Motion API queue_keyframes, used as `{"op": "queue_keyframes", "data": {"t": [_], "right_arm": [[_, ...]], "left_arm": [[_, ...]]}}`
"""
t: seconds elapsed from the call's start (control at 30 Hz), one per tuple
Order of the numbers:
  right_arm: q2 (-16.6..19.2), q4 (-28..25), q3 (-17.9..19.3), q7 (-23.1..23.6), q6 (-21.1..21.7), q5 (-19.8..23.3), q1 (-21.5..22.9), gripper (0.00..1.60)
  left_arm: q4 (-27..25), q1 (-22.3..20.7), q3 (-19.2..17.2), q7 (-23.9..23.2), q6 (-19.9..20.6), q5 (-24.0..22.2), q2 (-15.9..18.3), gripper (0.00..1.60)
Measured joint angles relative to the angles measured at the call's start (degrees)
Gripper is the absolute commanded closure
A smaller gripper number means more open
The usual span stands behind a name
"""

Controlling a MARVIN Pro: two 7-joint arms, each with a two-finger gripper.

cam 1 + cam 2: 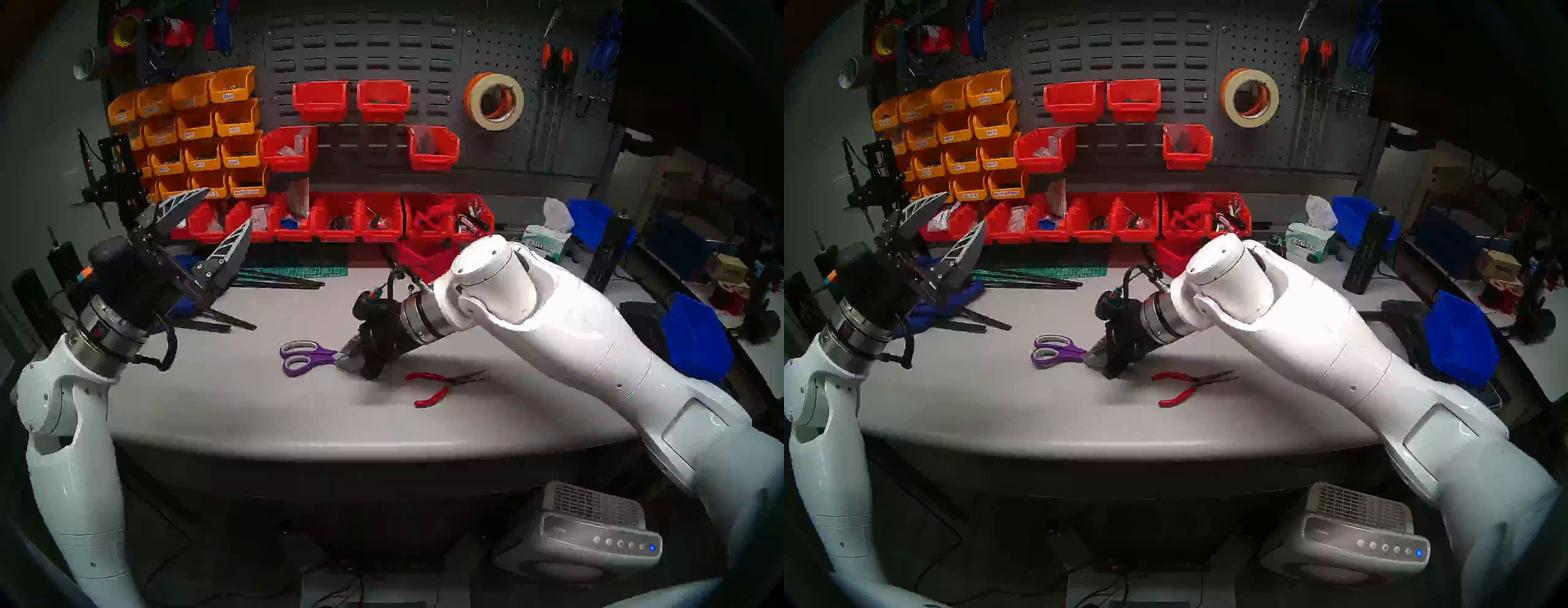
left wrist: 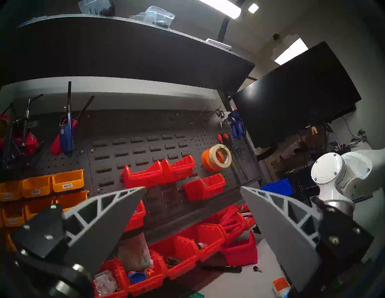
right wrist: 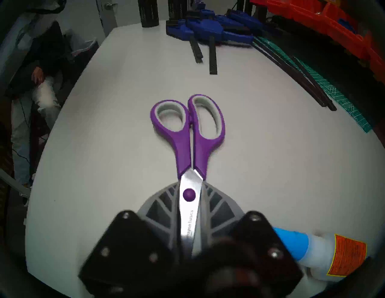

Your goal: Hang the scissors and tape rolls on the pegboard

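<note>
The purple-handled scissors (image 1: 303, 356) (image 1: 1055, 350) (image 3: 188, 133) lie on the grey table, handles pointing to my left. My right gripper (image 1: 352, 361) (image 1: 1098, 358) (image 3: 190, 185) is down at the table and shut on their silver blades near the pivot. The orange tape roll (image 1: 471, 95) (image 2: 206, 160) and the cream tape roll (image 1: 502, 123) (image 1: 1250, 121) (image 2: 214, 155) hang together on one hook of the dark pegboard (image 1: 500, 51) (image 1: 1255, 46) (image 2: 208, 133), cream in front. My left gripper (image 1: 227, 208) (image 1: 964, 210) (image 2: 192, 188) is open and empty, raised at the left.
Red-handled pliers (image 1: 441, 384) (image 1: 1191, 384) lie just right of my right gripper. Blue clamps (image 3: 214, 29) and a green mat (image 1: 297, 271) lie at the back left. A glue bottle (image 3: 325, 253) lies near my right wrist. Red bins (image 1: 360, 220) line the wall under the louvre panel (image 1: 360, 42).
</note>
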Motion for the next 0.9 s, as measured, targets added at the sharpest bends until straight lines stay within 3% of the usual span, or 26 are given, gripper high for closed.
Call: {"op": "queue_keyframes", "data": {"t": [0.47,0.9], "right_arm": [[1.6,-3.3,1.4,-2.8,0.6,-0.2,-2.1,1.60],[3.1,-5.4,5.4,-7.1,-2.4,0.2,-4.1,1.60]], "left_arm": [[-0.2,0.2,-0.1,-0.2,0.0,-0.3,0.0,0.00],[-0.2,0.2,0.0,-1.0,-0.1,-0.3,0.0,0.00]]}}
